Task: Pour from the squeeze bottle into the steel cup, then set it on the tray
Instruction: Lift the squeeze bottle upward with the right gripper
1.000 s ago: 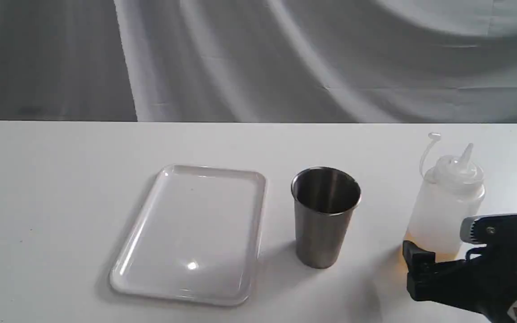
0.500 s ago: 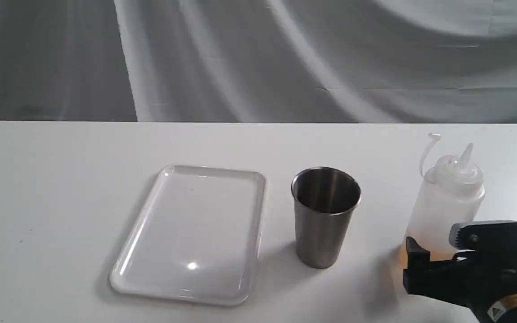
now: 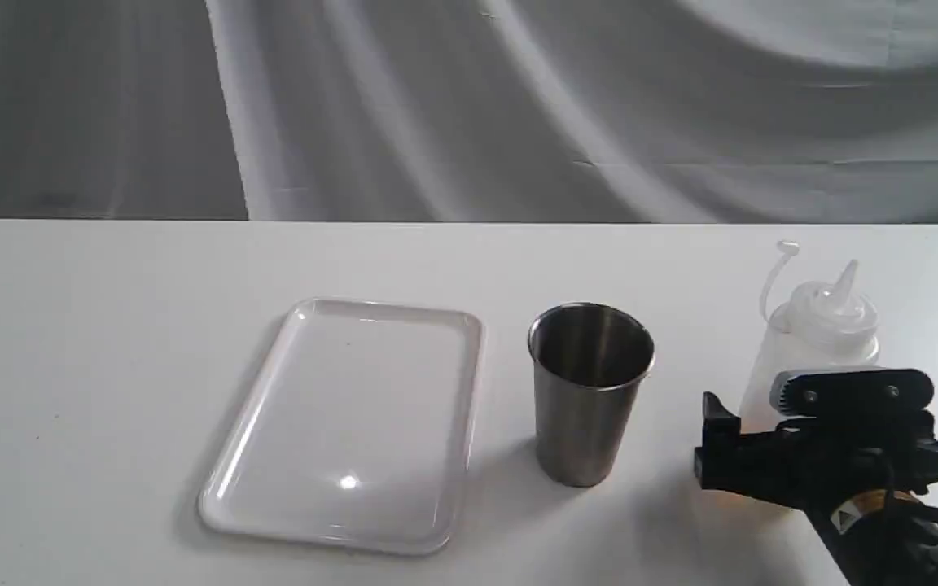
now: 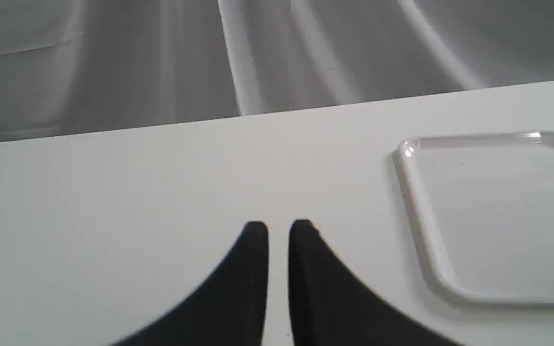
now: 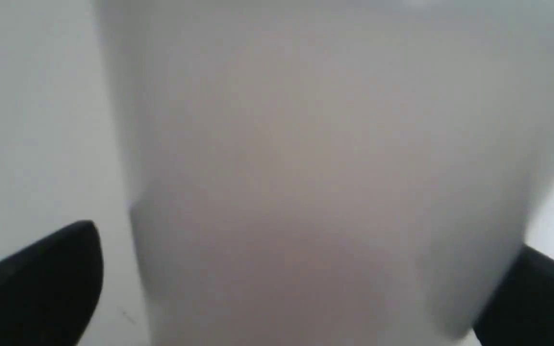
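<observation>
Table (image 3: 111, 325): one tray (image 3: 355, 407), cup (image 3: 587, 407), bottle (image 3: 819, 325)

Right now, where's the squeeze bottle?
Exterior view: the squeeze bottle stands upright at the table's right, right of the steel cup, between the fingers of the open right hand.

The tray (image 3: 387, 308) lies left of the steel cup (image 3: 587, 399), the squeeze bottle (image 3: 819, 325) right of it.
</observation>
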You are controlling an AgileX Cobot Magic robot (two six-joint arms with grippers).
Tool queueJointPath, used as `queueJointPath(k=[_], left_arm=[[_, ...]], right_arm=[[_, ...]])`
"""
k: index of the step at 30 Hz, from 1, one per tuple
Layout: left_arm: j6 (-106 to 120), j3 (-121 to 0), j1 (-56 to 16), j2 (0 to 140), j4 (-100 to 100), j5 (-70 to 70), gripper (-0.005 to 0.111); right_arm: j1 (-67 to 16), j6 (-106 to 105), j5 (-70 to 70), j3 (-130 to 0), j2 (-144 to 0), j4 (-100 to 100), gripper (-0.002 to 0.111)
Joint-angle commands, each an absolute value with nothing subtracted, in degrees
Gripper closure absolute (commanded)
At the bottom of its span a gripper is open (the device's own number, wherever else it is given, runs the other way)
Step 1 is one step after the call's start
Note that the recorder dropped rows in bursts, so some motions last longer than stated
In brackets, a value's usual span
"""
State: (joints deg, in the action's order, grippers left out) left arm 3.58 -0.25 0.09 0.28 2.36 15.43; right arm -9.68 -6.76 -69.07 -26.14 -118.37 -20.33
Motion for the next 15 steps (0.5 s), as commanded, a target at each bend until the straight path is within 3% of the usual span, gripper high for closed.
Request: queueJointPath(k=[1,15], left_arm=[[3.48,0.00,0.03,0.00,2.49,15.03,0.098],[3.48,0.00,0.03,0.00,2.49,15.03,0.098]], right_arm=[[-9.12,-7.34,-69.96,-26.86,-118.41,-20.60,0.003],[-5.79,-6.99,-69.96,-26.86,-118.41,-17.95,0.003]])
